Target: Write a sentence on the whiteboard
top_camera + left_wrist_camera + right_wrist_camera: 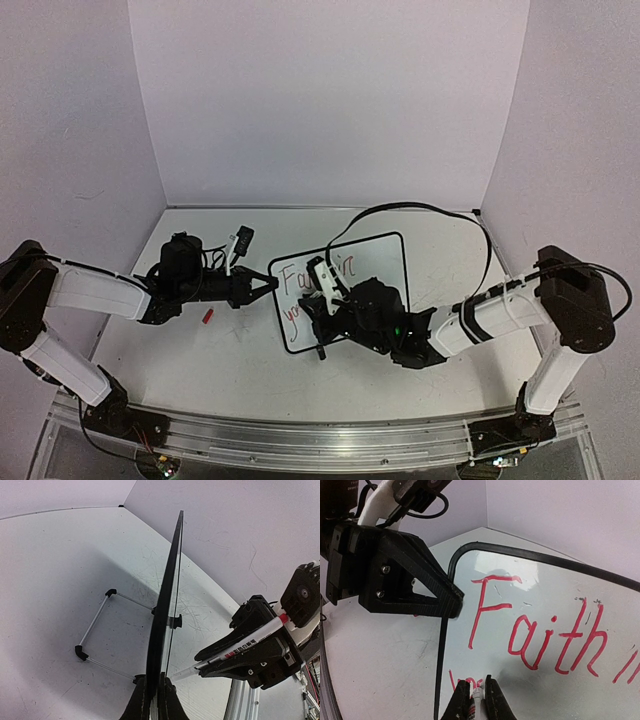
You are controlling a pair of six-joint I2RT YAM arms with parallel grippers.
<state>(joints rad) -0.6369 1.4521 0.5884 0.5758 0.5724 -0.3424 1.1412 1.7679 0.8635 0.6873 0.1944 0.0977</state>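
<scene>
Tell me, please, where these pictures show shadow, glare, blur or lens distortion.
Top external: soft, even light; the whiteboard looks flat, its red writing small. Left wrist: the wide lens slightly bends the far edge of the table; the board, seen edge-on, casts a shadow beside it. Right wrist: a pale sheen near the red F; the marker in the right claw is slightly blurred.

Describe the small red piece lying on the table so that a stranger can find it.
Find the whiteboard mid-table, then the left gripper clamping its left edge. Beside that gripper, on its near side, lies the red piece: the only loose red thing, not writing.
</scene>
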